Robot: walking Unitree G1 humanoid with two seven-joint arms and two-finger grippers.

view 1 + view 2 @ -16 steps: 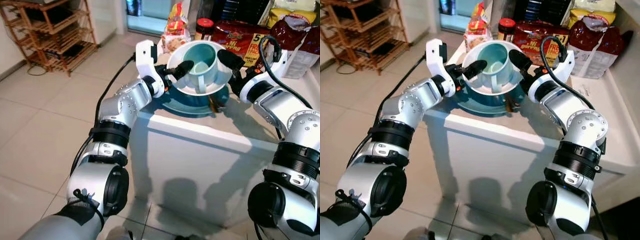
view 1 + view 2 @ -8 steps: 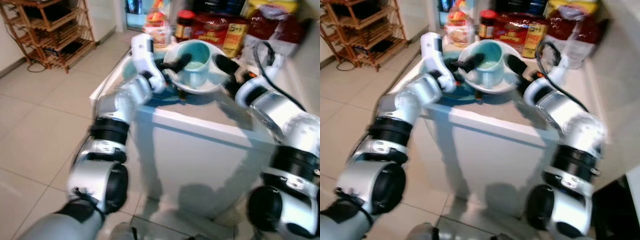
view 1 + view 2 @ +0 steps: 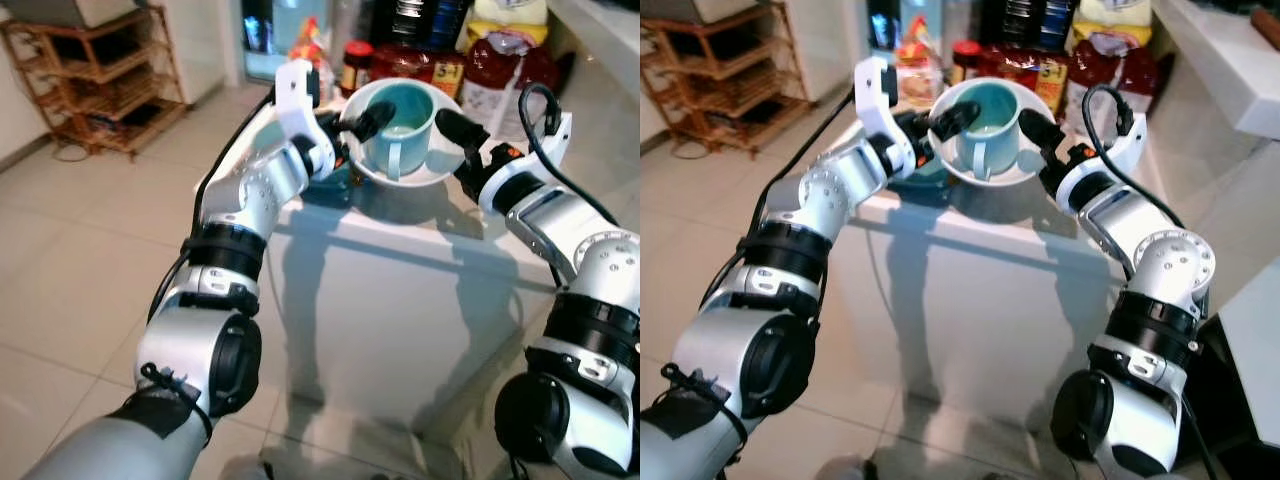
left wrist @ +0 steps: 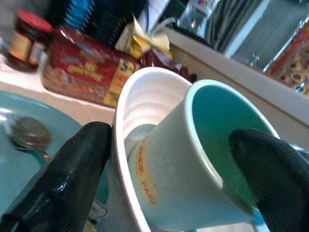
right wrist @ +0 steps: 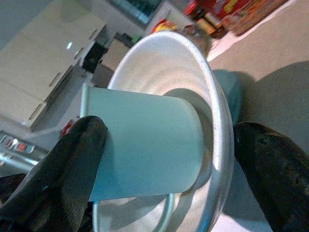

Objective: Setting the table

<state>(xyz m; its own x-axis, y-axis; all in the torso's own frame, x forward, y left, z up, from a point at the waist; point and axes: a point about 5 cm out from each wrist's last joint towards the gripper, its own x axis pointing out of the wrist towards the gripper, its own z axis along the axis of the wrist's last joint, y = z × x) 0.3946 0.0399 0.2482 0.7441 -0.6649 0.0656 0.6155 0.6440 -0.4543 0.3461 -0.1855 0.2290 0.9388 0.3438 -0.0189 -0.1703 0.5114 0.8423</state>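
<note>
A white bowl [image 3: 420, 175] with a teal mug [image 3: 400, 115] standing in it hangs above the white counter [image 3: 400, 270], casting a shadow on the top. My left gripper [image 3: 358, 132] is shut on the bowl's left rim, and my right gripper [image 3: 455, 140] is shut on its right rim. In the wrist views each pair of black fingers straddles the bowl [image 4: 140, 106] wall and the mug [image 5: 145, 145]. A teal plate [image 3: 925, 170] with a spoon [image 4: 29, 135] on it lies on the counter, below and left of the bowl.
A dark jar [image 3: 356, 62], red snack packs [image 3: 410, 65] and food bags [image 3: 505, 65] crowd the counter's back. A wooden rack [image 3: 100, 80] stands on the tiled floor at far left. Another white counter [image 3: 1230, 70] runs along the right.
Both grippers still hold the bowl with the mug off the teal plate; the plate and spoon stay on the counter. The camera view has shifted.
</note>
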